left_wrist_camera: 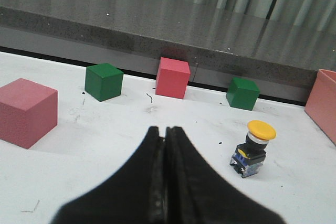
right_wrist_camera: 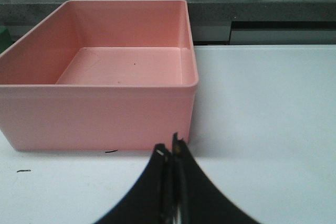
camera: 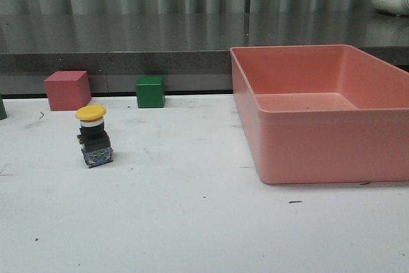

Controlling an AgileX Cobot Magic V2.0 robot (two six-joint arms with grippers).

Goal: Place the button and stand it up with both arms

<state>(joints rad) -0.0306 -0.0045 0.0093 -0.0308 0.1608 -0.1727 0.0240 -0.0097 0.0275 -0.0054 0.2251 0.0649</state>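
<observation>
A scuffed white table is running back to a grey ledge. The pink bin is sitting with nothing visible inside. The left gripper is pressing its fingers together, gripping nothing; the button is standing upright just beyond and beside its tips. The right gripper is likewise closed, hovering before the bin's wall.

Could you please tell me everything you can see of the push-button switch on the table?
The push-button switch stands upright on the white table, cap up. It has a yellow mushroom cap, seemingly plastic, over a black-and-white collar and a boxy black base with bluish-silver contacts at the bottom. It rests on its base, slightly turned, left of the pink bin and in front of the red cube and green cube. Nothing touches it but the table; neither claw is near it.
</observation>
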